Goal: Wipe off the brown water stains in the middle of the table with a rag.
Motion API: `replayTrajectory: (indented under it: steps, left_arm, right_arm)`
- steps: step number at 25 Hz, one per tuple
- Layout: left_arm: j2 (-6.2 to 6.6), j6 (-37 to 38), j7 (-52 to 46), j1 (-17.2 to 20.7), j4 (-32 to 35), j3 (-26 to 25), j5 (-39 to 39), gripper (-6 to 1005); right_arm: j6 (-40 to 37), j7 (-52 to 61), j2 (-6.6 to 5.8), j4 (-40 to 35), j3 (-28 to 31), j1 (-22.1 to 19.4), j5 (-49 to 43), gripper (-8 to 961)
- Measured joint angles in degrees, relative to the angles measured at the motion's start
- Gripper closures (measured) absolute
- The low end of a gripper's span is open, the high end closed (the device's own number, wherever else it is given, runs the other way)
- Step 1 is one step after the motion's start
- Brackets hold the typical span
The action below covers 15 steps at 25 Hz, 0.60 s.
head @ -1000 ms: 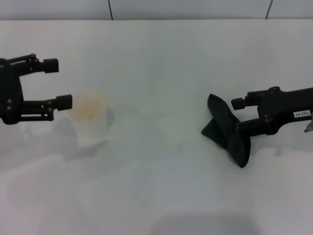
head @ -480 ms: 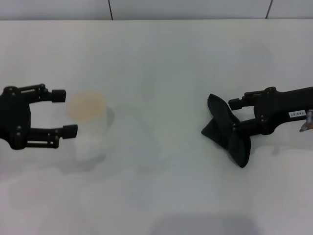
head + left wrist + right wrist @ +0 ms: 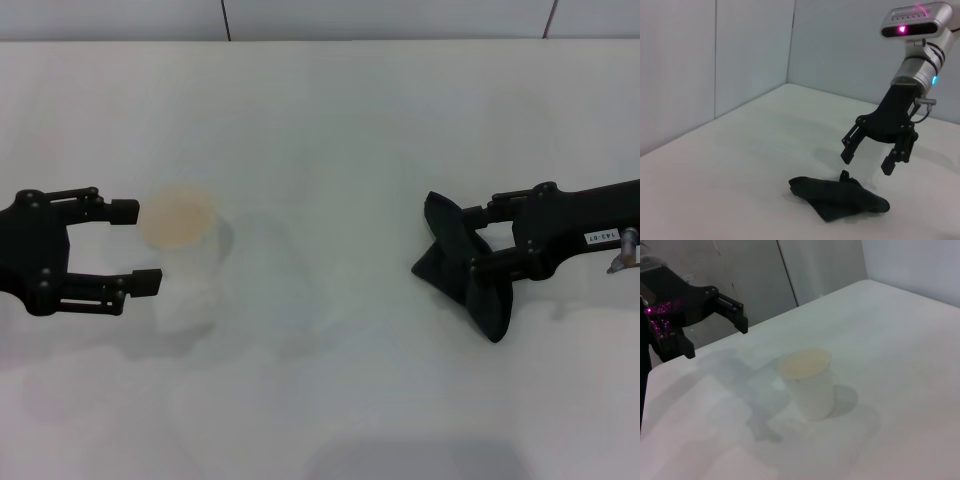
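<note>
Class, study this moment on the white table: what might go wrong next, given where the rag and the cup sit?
1. The left tool is open close beside the upright cup; a nudge might tip it and spill on the table.
2. The right tool hangs open over the crumpled rag, not gripping it; closing may catch only one fold.
3. No brown stain shows mid-table, so wiping may miss.

Both are matte black two-finger linkage grippers with blocky fingertips: the left gripper (image 3: 131, 247) and the right gripper (image 3: 485, 236), which has a small white label, a silver wrist and a pink-lit camera bar.
</note>
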Motion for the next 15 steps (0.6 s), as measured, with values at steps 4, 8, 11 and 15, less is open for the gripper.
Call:
replayTrajectory:
  steps: [4, 8, 11, 15]
  left_arm:
    - [-0.14, 0.09, -0.23, 0.03, 0.0, 0.0, 0.03, 111]
    - [-0.17, 0.09, -0.68, 0.23, 0.0, 0.0, 0.06, 111]
    - [-0.17, 0.09, -0.86, 0.28, 0.0, 0.0, 0.07, 111]
    - [-0.15, 0.07, -0.84, 0.35, -0.07, 0.0, 0.07, 111]
  right_arm:
    - [-0.03, 0.67, -0.01, -0.15, -0.12, -0.02, -0.15, 168]
    - [-0.42, 1.4, -0.12, -0.24, -0.28, 0.03, -0.45, 168]
    - [-0.64, 1.69, -0.16, -0.36, -0.12, 0.03, -0.47, 168]
    - [-0.74, 2.08, -0.22, -0.45, -0.19, 0.05, -0.49, 168]
